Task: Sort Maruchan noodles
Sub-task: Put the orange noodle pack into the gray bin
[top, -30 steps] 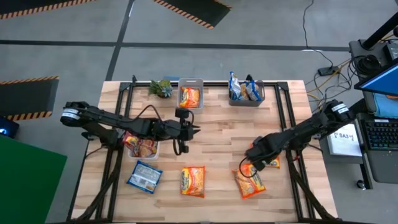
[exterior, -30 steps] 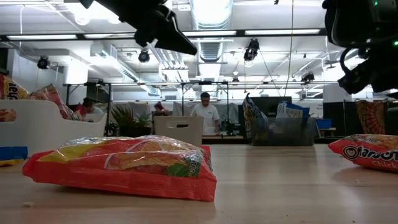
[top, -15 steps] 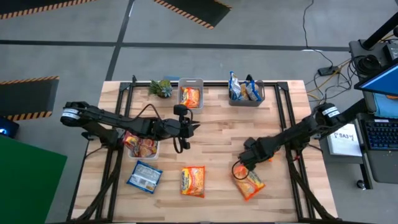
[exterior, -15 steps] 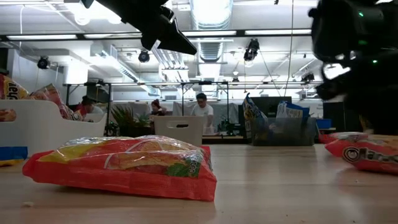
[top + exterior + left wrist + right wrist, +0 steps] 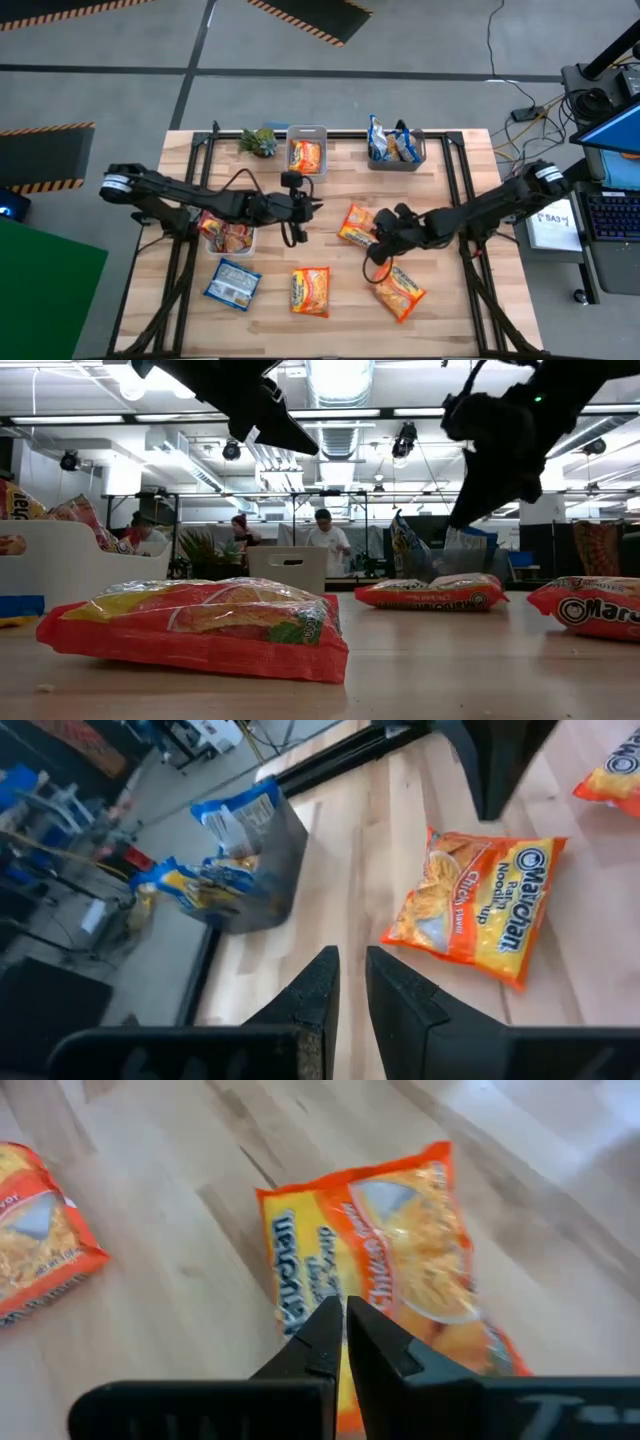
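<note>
Overhead view straight down, low view level across table point(image 5: 330, 200), wrist views close, sharing orange packet point(image 5: 357, 225)

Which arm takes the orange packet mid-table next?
Right, probably. Its shut claw sits at the edge of that orange packet. The left claw hangs empty nearer the orange-packet bin.

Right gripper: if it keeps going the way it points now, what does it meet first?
Likely the orange packet just ahead of the shut right gripper. In the high view the gripper points left at that packet, which lies flat mid-table. Whether they already touch is unclear.
</note>
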Controlling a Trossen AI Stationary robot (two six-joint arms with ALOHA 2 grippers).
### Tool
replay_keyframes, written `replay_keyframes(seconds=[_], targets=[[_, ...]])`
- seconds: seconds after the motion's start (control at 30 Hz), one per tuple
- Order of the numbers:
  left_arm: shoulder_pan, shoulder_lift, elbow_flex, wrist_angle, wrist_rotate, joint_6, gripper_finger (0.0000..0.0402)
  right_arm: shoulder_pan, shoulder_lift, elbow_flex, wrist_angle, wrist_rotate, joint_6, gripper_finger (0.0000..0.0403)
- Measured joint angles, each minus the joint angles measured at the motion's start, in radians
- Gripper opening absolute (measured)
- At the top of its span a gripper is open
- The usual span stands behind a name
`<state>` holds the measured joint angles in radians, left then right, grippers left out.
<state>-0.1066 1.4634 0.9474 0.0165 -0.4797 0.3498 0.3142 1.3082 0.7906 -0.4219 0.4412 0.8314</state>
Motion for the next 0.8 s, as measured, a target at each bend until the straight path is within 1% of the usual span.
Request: replay_keyframes(seconds=[0.07, 0.23, 0.37, 0.43, 0.5, 0.63, 0.8], targets=[[0.000, 0.017, 0.000, 0.000, 0.006, -0.049, 0.0036, 0.012, -0.037, -0.009, -0.035, 0.000, 0.014, 0.0012], [-0.001, 0.085, -0.001, 0.036, 0.135, -0.134, 0.0036, 0.040, -0.118, -0.050, -0.101, 0.002, 0.050, 0.0012], [-0.001, 0.176, -0.001, 0.166, 0.240, -0.143, 0.0036, 0.049, -0.181, -0.123, -0.071, 0.009, 0.083, 0.0012], [-0.001, 0.231, 0.004, 0.233, 0.280, -0.143, 0.0036, 0.048, -0.210, -0.171, -0.048, 0.050, 0.110, 0.0012], [-0.002, 0.283, 0.025, 0.257, 0.295, -0.145, 0.0036, 0.048, -0.234, -0.221, -0.008, 0.094, 0.152, 0.0012], [-0.002, 0.377, 0.086, 0.261, 0.300, -0.150, 0.0036, 0.048, -0.270, -0.314, 0.079, 0.145, 0.241, 0.0012], [-0.002, 0.457, 0.131, 0.255, 0.300, -0.150, 0.0036, 0.048, -0.303, -0.389, 0.146, 0.153, 0.358, 0.0022]])
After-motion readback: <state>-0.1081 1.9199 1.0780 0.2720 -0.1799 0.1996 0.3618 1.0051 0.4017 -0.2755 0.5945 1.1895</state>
